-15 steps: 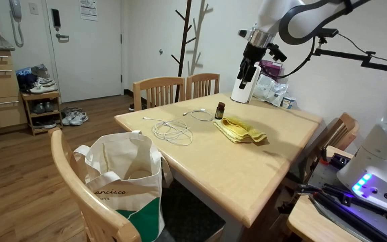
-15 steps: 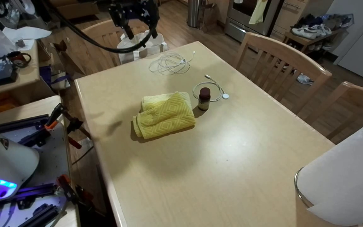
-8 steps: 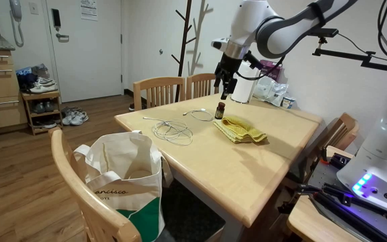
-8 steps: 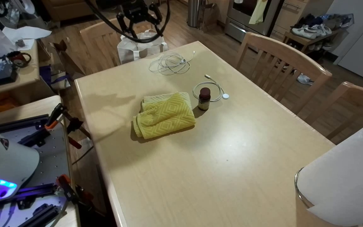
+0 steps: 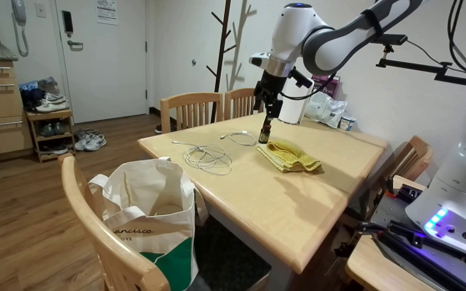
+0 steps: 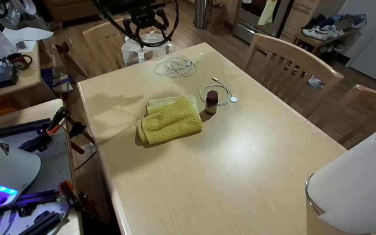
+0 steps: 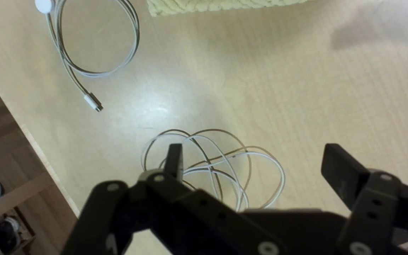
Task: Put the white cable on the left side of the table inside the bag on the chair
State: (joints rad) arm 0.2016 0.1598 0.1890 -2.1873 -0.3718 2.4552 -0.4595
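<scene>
In an exterior view, the white cable (image 5: pixel 206 157) is lying on the worktop (image 5: pixel 265 210) in loose, overlapping loops, near the edge that is facing the bag (image 5: pixel 160 234). The bag is standing on the chair (image 5: pixel 105 242), at about eight o'clock from the cable. There the loops are spreading longest along a line running from ten o'clock to four o'clock. In an exterior view the connector end (image 6: pixel 201 54) is sticking out of the bundle and pointing toward one o'clock, while the loops are stretching close to nine-to-three.

The end effector (image 7: pixel 253 157) is hovering above the worktop, released, with its jaws standing wide apart. In the wrist view the loops are showing between the jaws and partly hiding behind the one on the nine o'clock side. A smaller cable (image 7: pixel 137 35), also white, is lying between ten and eleven o'clock from the loops, its plug (image 7: pixel 92 102) pointing toward five o'clock and its round disc (image 7: pixel 44 5) sitting at ten o'clock of its ring. In an exterior view a brown bottle (image 6: pixel 211 106) is standing upright just beside this smaller cable, and a folded yellow cloth (image 6: pixel 175 119) is resting at about eight o'clock from the bottle.
</scene>
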